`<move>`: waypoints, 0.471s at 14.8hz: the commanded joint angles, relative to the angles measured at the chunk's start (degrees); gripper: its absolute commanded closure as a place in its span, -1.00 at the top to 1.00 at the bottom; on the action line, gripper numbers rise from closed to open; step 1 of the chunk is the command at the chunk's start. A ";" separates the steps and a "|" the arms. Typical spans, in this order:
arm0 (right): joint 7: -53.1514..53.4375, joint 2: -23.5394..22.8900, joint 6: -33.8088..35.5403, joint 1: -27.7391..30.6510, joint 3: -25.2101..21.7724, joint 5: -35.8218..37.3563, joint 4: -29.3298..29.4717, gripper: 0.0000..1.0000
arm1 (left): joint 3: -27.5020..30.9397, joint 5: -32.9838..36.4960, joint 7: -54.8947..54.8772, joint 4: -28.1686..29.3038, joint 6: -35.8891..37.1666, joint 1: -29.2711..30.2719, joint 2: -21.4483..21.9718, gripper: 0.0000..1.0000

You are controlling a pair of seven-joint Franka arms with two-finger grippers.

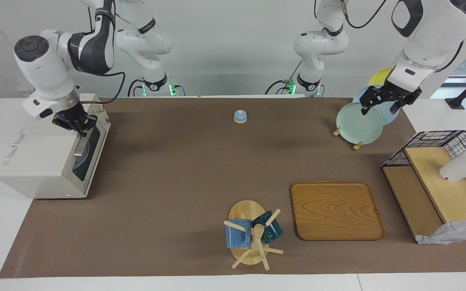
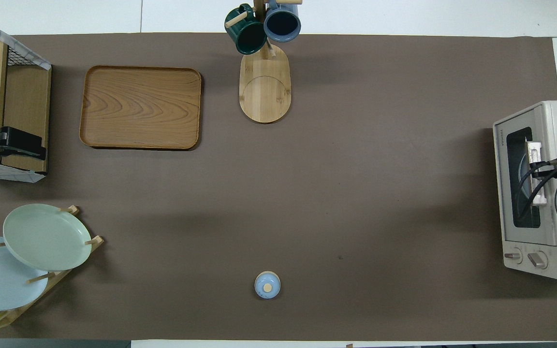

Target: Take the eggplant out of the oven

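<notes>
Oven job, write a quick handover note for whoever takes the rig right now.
Right pincer: shut, at the top of the oven door, by the handle.
Left pincer: open, waiting near the wire basket and the plate rack, holding nothing.
Oven: at the right arm's end of the table, door closed.
Eggplant: not visible.
Done: nothing yet.
Left: open the door, take the eggplant out.

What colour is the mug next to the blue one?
Dark green mug, clearest in the overhead view.
</notes>
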State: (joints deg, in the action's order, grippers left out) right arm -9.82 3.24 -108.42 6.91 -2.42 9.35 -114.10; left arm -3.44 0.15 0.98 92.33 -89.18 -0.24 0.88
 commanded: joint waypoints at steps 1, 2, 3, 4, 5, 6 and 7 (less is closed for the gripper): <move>-0.90 0.45 -1.18 0.30 0.32 0.58 -1.82 -1.00 | -0.69 0.82 -0.10 0.05 0.76 0.86 0.27 1.00; -0.99 0.45 -1.97 0.30 0.32 0.58 -2.61 -1.00 | -0.69 0.82 -0.19 0.05 0.76 0.86 0.27 1.00; -1.16 0.54 -3.80 0.30 0.32 0.58 -4.27 -1.00 | -0.69 0.82 -0.10 0.05 0.76 0.86 0.27 1.00; -1.25 0.71 -5.12 0.30 0.32 0.58 -5.24 -1.00 | -0.69 0.82 -0.19 0.05 0.76 0.86 0.27 1.00; -1.16 0.63 -5.22 0.21 0.32 0.58 -5.69 -1.00 | -0.69 0.82 -0.19 0.05 0.76 0.86 0.27 1.00; -0.81 0.54 -5.31 0.04 0.40 0.58 -5.95 -1.00 | -0.61 0.82 -0.10 0.05 0.76 0.86 0.27 1.00; -0.64 0.45 -5.66 -0.40 0.40 0.58 -6.30 -1.00 | -0.61 0.82 -0.10 0.05 0.76 0.86 0.27 1.00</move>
State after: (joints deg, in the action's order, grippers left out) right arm -9.86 3.74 -111.29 6.66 -2.13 9.35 -117.24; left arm -3.44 0.15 0.98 92.33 -89.18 -0.24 0.88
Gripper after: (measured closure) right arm 0.991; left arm 0.000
